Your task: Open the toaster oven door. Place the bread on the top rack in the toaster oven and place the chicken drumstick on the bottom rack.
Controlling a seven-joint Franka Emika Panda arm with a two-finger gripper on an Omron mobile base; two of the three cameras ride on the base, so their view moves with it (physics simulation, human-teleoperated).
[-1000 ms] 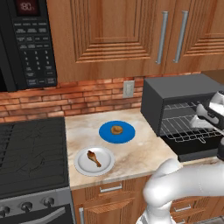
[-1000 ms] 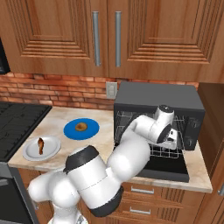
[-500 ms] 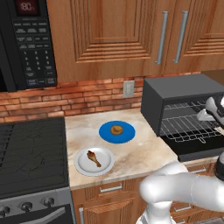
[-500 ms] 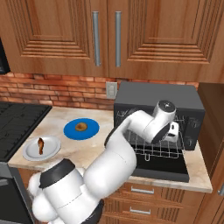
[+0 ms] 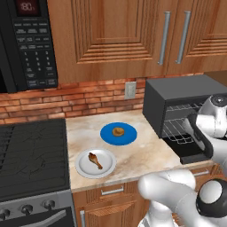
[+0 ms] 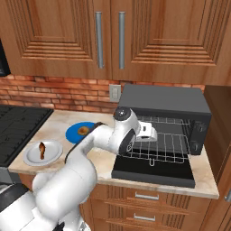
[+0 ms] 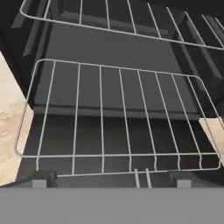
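My pincer [image 6: 151, 135] hangs released and empty, jaws spread wide, right at the mouth of the toaster oven [image 6: 173, 108]. Directly below it the toaster oven door [image 6: 153, 173] lies folded flat on the table [image 5: 146, 153], so I judge the opening step done. Just beneath and ahead of the pincer the bottom rack [image 7: 118, 118] is drawn out over the door; the top rack [image 7: 131, 26] sits higher and deeper inside. Both racks are bare.

The step in hand, as I read it, is still the work at the toaster oven rack. The bread sits well off to the pincer's left, in the middle of a blue plate [image 5: 106, 135]. Farther left again, a white plate [image 5: 82, 166] holds the chicken drumstick [image 5: 95, 160]. To fetch the bread later I would back straight out of the oven, lifting clear of the drawn-out rack before swinging left, then come down on the bread from above with jaws astride it, closing gently.
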